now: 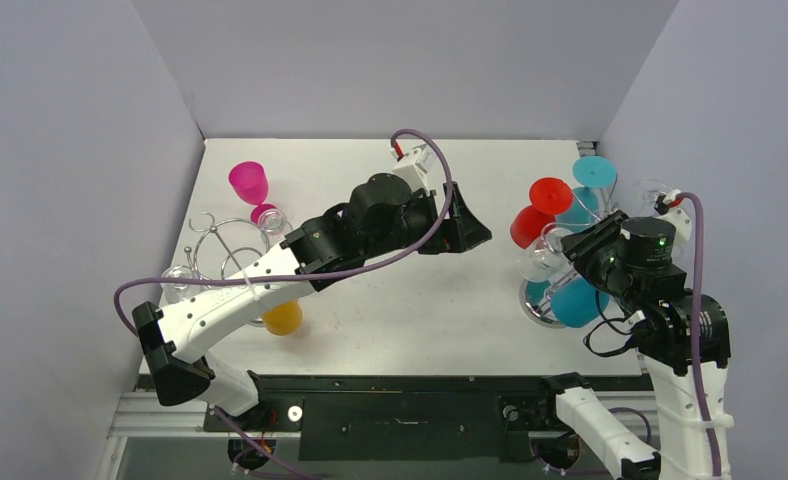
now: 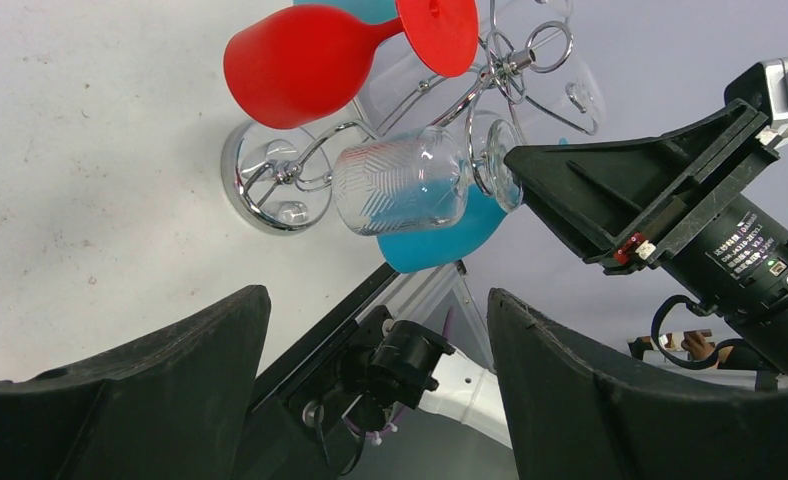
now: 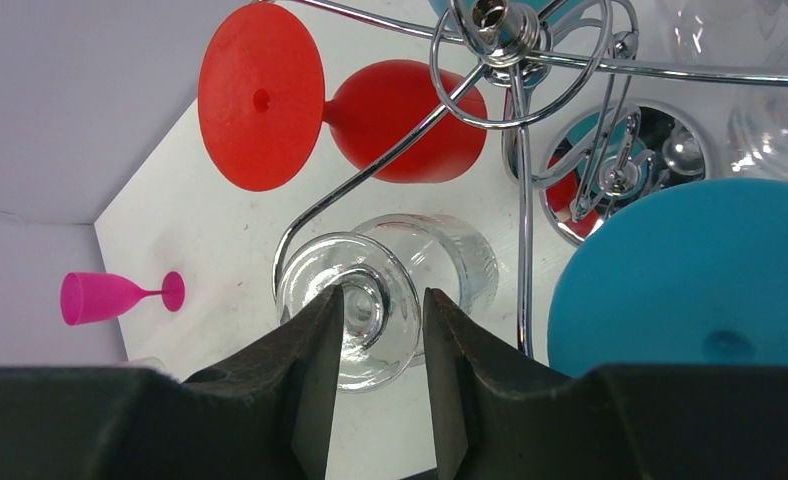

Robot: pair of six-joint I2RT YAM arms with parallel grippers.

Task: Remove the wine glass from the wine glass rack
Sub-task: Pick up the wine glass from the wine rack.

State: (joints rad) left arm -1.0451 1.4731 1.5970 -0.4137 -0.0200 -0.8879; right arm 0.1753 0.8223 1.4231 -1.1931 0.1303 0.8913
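Observation:
A chrome wine glass rack stands at the right and carries red, blue and clear glasses. A clear patterned wine glass hangs on its near-left arm; it also shows in the left wrist view and the top view. My right gripper is partly open, its tips right at the foot of this clear glass, the foot showing between and behind them. My left gripper is wide open and empty, hovering mid-table, facing the rack from the left.
A second chrome rack stands at the left with a pink glass, an orange glass and clear ones. The red glass and a blue foot hang close beside the clear glass. Walls enclose the table.

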